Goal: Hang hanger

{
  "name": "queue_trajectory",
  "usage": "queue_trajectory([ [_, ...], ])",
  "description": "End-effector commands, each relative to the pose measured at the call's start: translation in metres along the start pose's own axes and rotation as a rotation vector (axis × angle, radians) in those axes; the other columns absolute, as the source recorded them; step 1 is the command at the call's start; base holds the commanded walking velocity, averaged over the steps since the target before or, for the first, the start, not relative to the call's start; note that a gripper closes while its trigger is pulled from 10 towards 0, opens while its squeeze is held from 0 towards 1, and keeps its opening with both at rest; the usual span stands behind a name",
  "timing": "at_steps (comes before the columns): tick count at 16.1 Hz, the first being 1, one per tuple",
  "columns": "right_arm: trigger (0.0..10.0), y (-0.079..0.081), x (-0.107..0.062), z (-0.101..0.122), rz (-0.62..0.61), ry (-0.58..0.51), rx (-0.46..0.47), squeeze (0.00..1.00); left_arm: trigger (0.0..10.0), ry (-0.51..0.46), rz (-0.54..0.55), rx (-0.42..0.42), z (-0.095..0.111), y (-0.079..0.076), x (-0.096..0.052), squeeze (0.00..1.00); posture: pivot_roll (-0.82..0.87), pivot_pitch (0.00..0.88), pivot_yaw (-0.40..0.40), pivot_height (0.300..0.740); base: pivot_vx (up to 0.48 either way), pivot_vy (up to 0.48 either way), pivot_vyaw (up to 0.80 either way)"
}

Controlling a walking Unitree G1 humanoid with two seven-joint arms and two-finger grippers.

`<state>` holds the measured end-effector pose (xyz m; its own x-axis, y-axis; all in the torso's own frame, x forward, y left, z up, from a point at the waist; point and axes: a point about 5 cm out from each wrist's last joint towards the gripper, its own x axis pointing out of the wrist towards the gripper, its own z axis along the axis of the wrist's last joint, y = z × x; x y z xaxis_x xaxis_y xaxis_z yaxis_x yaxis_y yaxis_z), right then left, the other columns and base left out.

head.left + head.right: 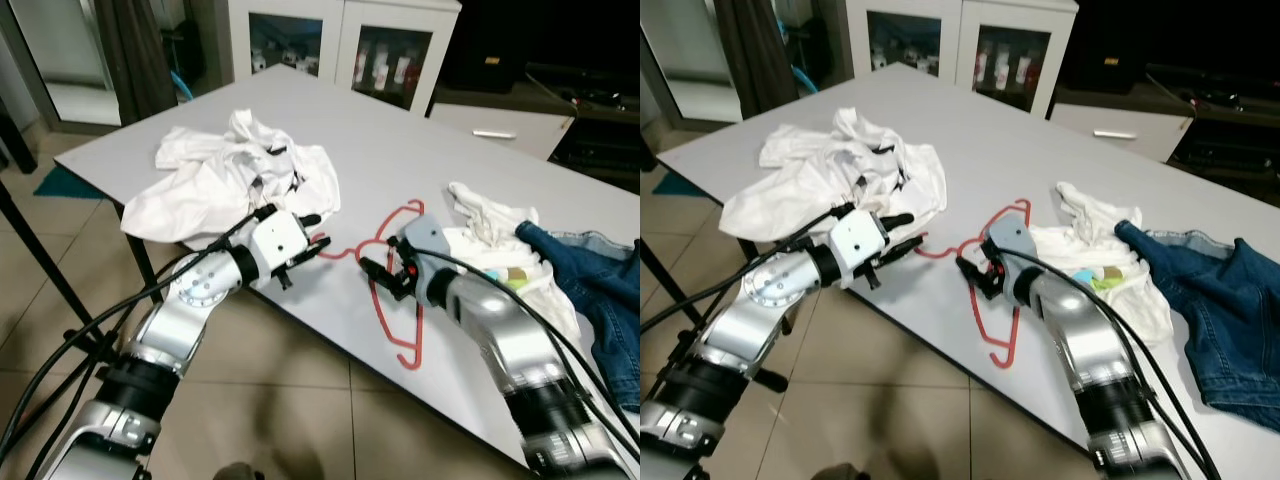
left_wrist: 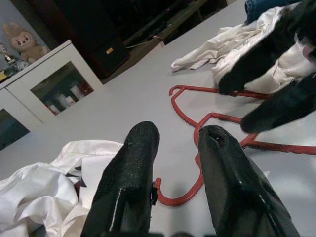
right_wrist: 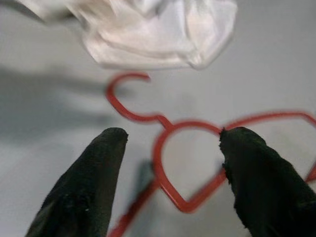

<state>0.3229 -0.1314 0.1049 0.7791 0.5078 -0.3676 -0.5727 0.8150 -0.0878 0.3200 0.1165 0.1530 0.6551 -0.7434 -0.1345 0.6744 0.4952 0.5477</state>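
red hanger [image 1: 398, 290] between white shirt [image 1: 235, 180], jeans [image 1: 590, 275]

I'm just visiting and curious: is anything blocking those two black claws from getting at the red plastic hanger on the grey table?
Nothing visible does. The red plastic hanger lies flat on bare grey table. The right gripper hovers open over its middle; the left gripper is open at its hook. The crumpled white shirt lies beside the hook, not over it.
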Motion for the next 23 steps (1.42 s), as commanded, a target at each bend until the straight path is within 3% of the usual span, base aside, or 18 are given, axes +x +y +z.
queue_trajectory([
  [1,10.0,0.001,0.003,-0.009,-0.011,0.031,0.009,0.29,10.0,-0.005,0.002,0.012,0.002,0.001,0.001,0.0,0.06,0.0,-0.081,0.723,0.0,0.0,0.0],
  [3,10.0,0.003,0.012,-0.014,-0.038,0.038,0.007,0.3,10.0,-0.006,0.006,0.011,0.002,0.002,0.001,0.0,0.06,0.0,-0.08,0.723,0.0,0.0,0.0],
  [4,10.0,0.003,0.016,-0.015,-0.058,0.038,0.01,0.61,10.0,-0.005,0.004,0.01,0.002,0.001,0.0,0.0,0.06,0.0,-0.079,0.723,0.0,0.0,0.0],
  [6,10.0,0.002,0.024,-0.016,-0.088,0.036,0.009,0.61,10.0,-0.005,0.001,0.009,0.002,0.0,0.0,0.0,0.06,0.0,-0.078,0.723,0.0,0.0,0.0],
  [8,10.0,0.0,0.028,-0.015,-0.105,0.036,0.003,0.56,10.0,-0.006,-0.001,0.007,0.002,-0.001,0.001,0.0,0.07,0.0,-0.078,0.723,0.0,0.0,0.0],
  [9,10.0,-0.001,0.03,-0.017,-0.109,0.044,-0.005,0.4,10.0,-0.005,-0.001,0.006,0.002,-0.001,0.001,0.0,0.07,0.0,-0.077,0.723,0.0,0.0,0.0],
  [10,10.0,-0.001,0.032,-0.019,-0.103,0.057,-0.003,0.0,10.0,-0.005,-0.002,0.005,0.001,-0.002,0.001,0.0,0.07,0.0,-0.077,0.723,0.0,0.0,0.0],
  [15,10.0,0.007,0.035,-0.036,-0.042,0.144,0.042,0.0,10.0,-0.007,-0.001,0.002,0.002,-0.003,0.001,0.0,0.07,0.0,-0.083,0.723,0.0,0.0,0.0],
  [16,6.9,0.008,0.035,-0.039,-0.03,0.151,0.048,0.0,10.0,-0.006,0.0,0.001,0.002,-0.003,0.0,0.0,0.07,0.0,-0.083,0.723,0.0,0.0,0.0],
  [17,0.0,0.008,0.033,-0.043,-0.016,0.164,0.04,0.0,10.0,-0.004,0.001,0.001,0.001,-0.003,-0.001,0.0,0.06,0.0,-0.082,0.723,0.0,0.0,0.0],
  [23,0.0,0.008,0.02,-0.056,0.028,0.227,0.057,0.0,10.0,-0.011,-0.007,0.004,0.003,-0.003,0.002,0.0,0.05,0.0,-0.072,0.723,0.0,0.0,0.0],
])
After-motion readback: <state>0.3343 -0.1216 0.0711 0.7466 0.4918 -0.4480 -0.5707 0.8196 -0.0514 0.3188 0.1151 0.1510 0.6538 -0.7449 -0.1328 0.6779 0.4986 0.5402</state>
